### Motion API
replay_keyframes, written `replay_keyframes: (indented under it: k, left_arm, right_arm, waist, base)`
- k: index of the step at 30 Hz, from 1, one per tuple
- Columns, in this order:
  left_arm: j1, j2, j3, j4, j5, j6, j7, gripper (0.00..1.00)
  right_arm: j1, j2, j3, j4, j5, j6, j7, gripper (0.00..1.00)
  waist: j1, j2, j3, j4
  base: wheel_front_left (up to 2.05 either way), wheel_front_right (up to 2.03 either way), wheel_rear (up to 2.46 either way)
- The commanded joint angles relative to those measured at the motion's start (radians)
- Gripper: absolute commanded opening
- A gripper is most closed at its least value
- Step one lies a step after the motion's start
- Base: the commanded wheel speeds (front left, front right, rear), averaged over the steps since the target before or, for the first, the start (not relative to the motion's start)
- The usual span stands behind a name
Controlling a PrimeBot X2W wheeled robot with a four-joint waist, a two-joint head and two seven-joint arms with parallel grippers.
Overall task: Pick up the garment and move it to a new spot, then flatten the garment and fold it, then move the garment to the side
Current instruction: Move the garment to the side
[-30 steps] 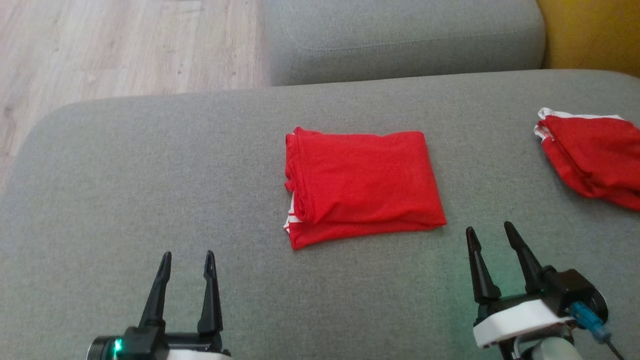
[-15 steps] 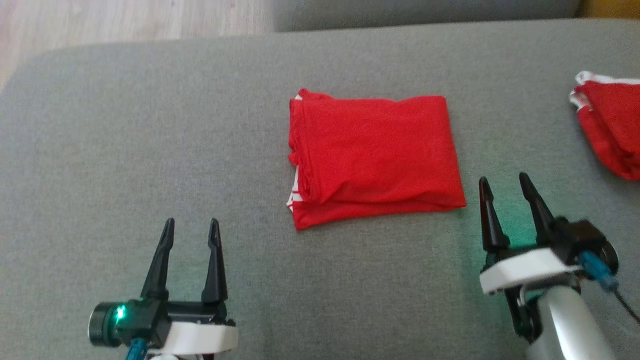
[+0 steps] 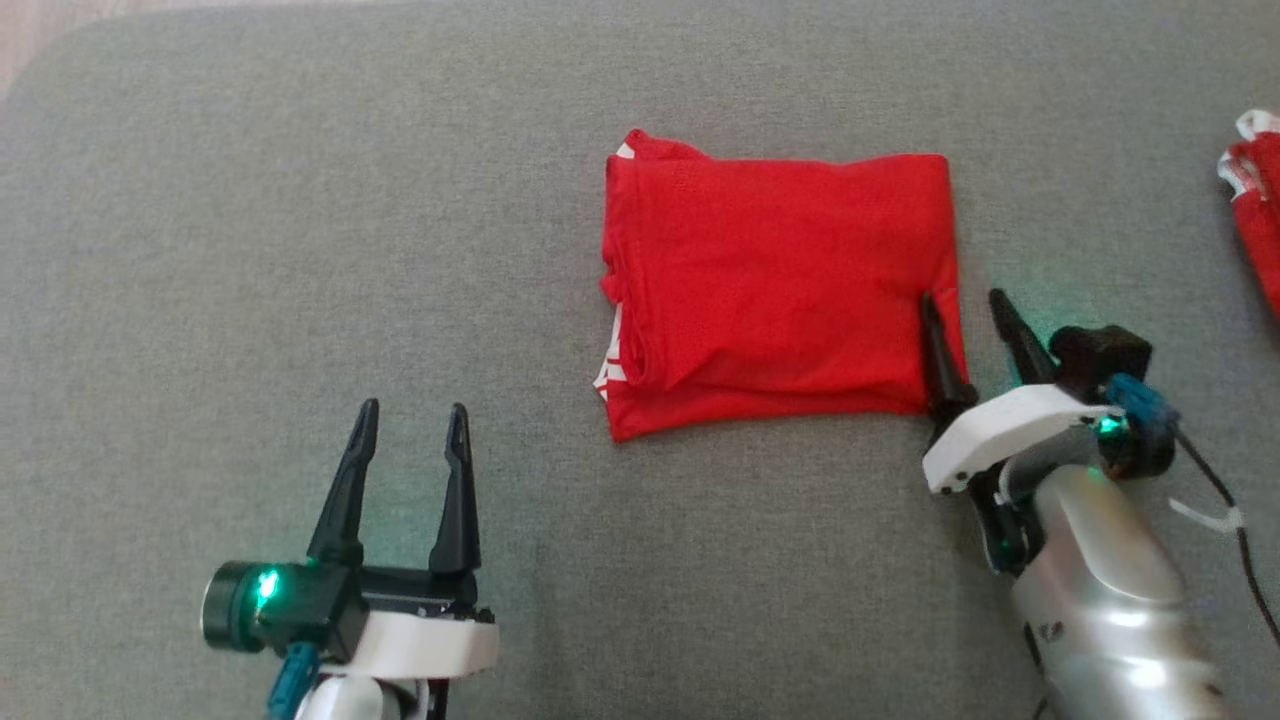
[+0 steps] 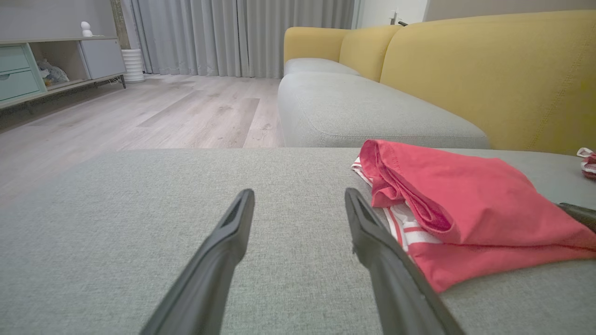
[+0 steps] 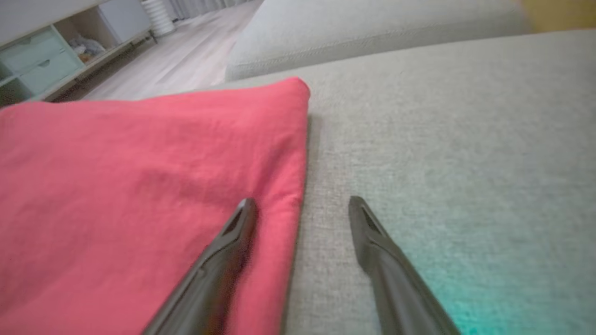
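Right hand (image 3: 961, 296), spread, straddles edge of garment (image 3: 780, 280).

There are two red fabric garments: one folded red garment (image 3: 780, 290) with white stripes, and one red garment with white trim (image 3: 1262, 210). There are two grippers, the left gripper (image 3: 413, 407) and the right gripper (image 3: 961, 296), each with two long dark jaws, four altogether. The grey fabric seat cushions number three: the near grey seat cushion (image 4: 139, 242), the middle grey seat cushion and the far grey seat cushion (image 4: 354, 107). Three yellow back cushions (image 4: 489, 70) stand behind.
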Motion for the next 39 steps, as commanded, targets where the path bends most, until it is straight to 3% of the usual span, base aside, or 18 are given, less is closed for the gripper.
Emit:
replay_keyframes:
  k: [1, 2, 3, 4, 9, 13, 23, 32, 33, 34, 39]
  left_arm:
    - [-0.027, -0.001, 0.022, -0.027, 0.002, 0.0, -0.005, 1.0]
    - [-0.028, -0.001, 0.019, -0.026, 0.003, 0.0, -0.005, 1.0]
    - [-0.028, -0.001, 0.018, -0.026, 0.002, 0.001, -0.005, 1.0]
    - [-0.027, -0.001, 0.018, -0.027, 0.002, 0.002, -0.005, 1.0]
    - [-0.015, -0.001, 0.033, -0.033, 0.005, 0.005, -0.005, 1.0]
    - [-0.023, -0.001, 0.045, -0.04, 0.015, -0.003, -0.005, 1.0]
    - [-0.08, -0.001, 0.063, -0.043, 0.053, -0.031, -0.005, 1.0]
    - [-0.145, -0.001, 0.06, -0.04, 0.064, -0.046, -0.005, 1.0]
    - [-0.152, -0.001, 0.059, -0.04, 0.063, -0.046, -0.005, 1.0]
    - [-0.158, -0.001, 0.06, -0.04, 0.06, -0.045, -0.005, 1.0]
    - [-0.173, -0.001, 0.07, -0.058, 0.019, -0.028, -0.005, 1.0]
  right_arm:
    - [-0.018, 0.004, 0.033, -0.004, 0.01, -0.001, 0.005, 1.0]
    - [-0.027, 0.005, 0.049, 0.029, 0.02, -0.001, 0.018, 0.81]
    - [-0.035, 0.006, 0.07, 0.051, 0.029, -0.001, 0.021, 0.36]
    - [-0.042, 0.007, 0.082, 0.067, 0.038, -0.001, 0.017, 0.0]
    - [-0.065, -0.01, 0.096, 0.09, 0.032, -0.001, -0.015, 0.0]
    - [-0.086, -0.07, 0.08, 0.052, -0.041, -0.001, -0.025, 0.0]
    - [-0.115, -0.232, -0.03, -0.208, -0.194, -0.001, -0.026, 0.0]
    - [-0.143, -0.377, -0.214, -0.382, -0.273, -0.001, 0.014, 0.0]
    - [-0.143, -0.387, -0.247, -0.397, -0.285, -0.001, 0.021, 0.45]
    - [-0.142, -0.388, -0.279, -0.415, -0.299, -0.001, 0.028, 1.0]
    - [-0.081, -0.315, -0.345, -0.521, -0.372, -0.001, 0.037, 1.0]
  waist:
    - [-0.0002, 0.0, -0.002, 0.003]
    - [-0.0002, 0.0, -0.003, 0.005]
    - [-0.0002, 0.0, -0.004, 0.007]
    - [-0.0002, 0.0, -0.004, 0.007]
    - [-0.0002, 0.0, 0.003, -0.029]
    - [-0.0002, 0.0, 0.026, -0.099]
    - [-0.0002, 0.0, 0.114, -0.235]
    - [-0.0002, 0.0, 0.198, -0.264]
    - [-0.0002, 0.0, 0.204, -0.262]
    - [-0.0002, 0.0, 0.208, -0.26]
    - [-0.0002, 0.0, 0.198, -0.247]
  base:
    - [0.0, 0.0, 0.0]
    - [0.0, 0.0, 0.0]
    - [0.0, 0.0, 0.0]
    - [0.0, 0.0, 0.0]
    - [0.0, 0.0, 0.0]
    - [0.0, 0.0, 0.0]
    - [0.0, 0.0, 0.0]
    - [0.0, 0.0, 0.0]
    - [0.0, 0.0, 0.0]
    - [0.0, 0.0, 0.0]
    - [0.0, 0.0, 0.0]
